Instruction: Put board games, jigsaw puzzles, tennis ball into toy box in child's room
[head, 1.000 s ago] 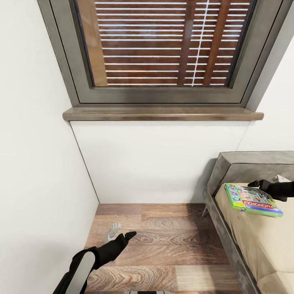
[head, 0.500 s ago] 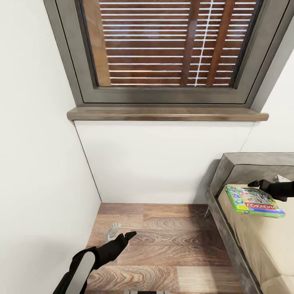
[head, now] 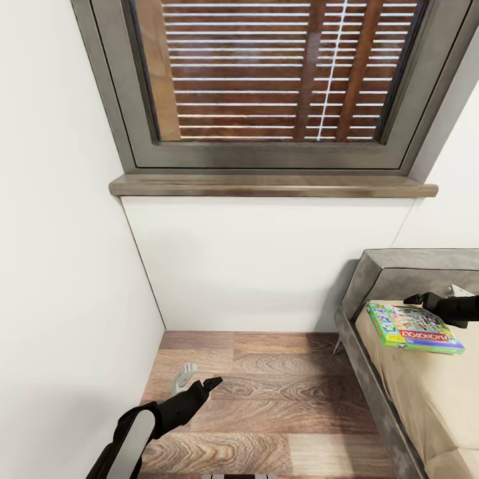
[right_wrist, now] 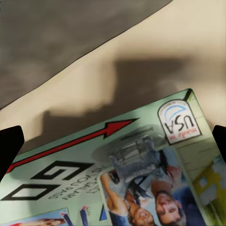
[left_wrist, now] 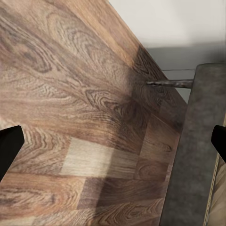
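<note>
Right gripper (head: 432, 297) sits at 3 o'clock in the head view, over the far edge of the Monopoly board game (head: 414, 327). Wrist view has its fingertips wide apart at both frame edges, nothing between them, box lid (right_wrist: 117, 179) right below, so it's open and not gripping yet. Box lies flat on the bed (head: 426, 399) mattress near the grey headboard corner. Left gripper (head: 194, 380) at 7 o'clock hangs over the wood floor (head: 266, 386), spread, empty. Step looks like: reach for the first bed game. Next probably calls for dropping onto the box edge, closing on it, lifting. Toy box and table aren't in frame; a drive comes afterwards.
</note>
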